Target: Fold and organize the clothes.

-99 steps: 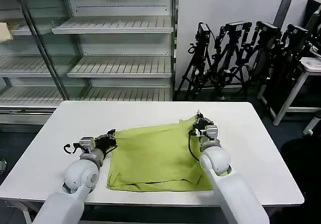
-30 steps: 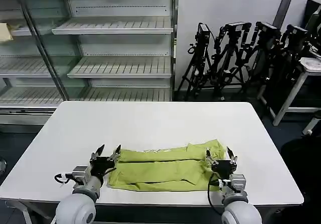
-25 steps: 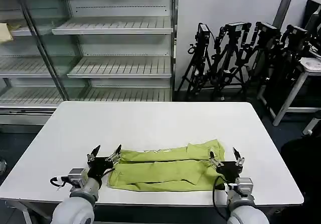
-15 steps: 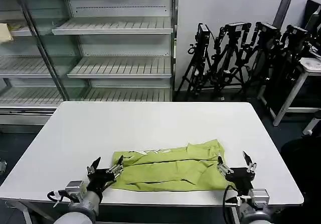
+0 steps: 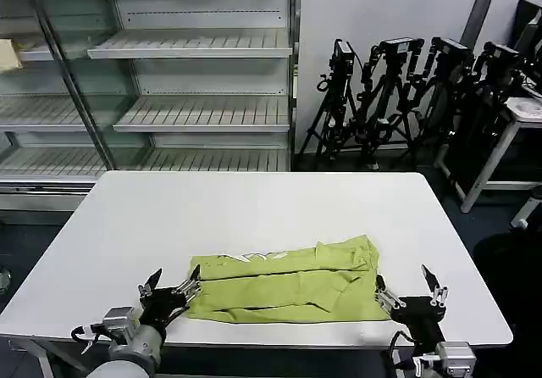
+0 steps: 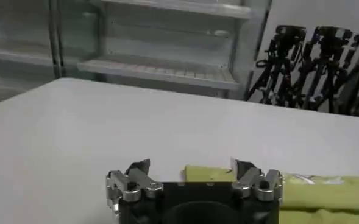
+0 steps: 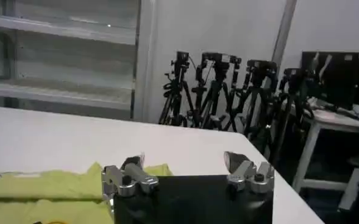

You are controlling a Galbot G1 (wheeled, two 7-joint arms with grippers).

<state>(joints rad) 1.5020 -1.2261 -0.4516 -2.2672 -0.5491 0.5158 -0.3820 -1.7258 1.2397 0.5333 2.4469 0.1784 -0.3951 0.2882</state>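
The clothes (image 5: 286, 282), one lime yellow-green T-shirt, lie folded into a long band near the front edge of the white table (image 5: 254, 204). A strip of white-and-blue print peeks out along the band's far edge. My left gripper (image 5: 171, 283) hovers open just off the band's left end, nothing between its fingers. My right gripper (image 5: 411, 285) hovers open just off the right end, also empty. In the left wrist view the left gripper (image 6: 190, 171) faces the shirt's end (image 6: 325, 190). In the right wrist view the right gripper (image 7: 184, 163) has the shirt (image 7: 45, 185) to one side.
Empty metal shelving (image 5: 195, 81) stands behind the table. A cluster of black camera tripods (image 5: 406, 90) fills the back right, next to a small white table (image 5: 517, 124). The table's far half is bare.
Both grippers let go of the shirt after folding its far half toward me into a band. They have since drawn back to the front edge and slightly outward, open.
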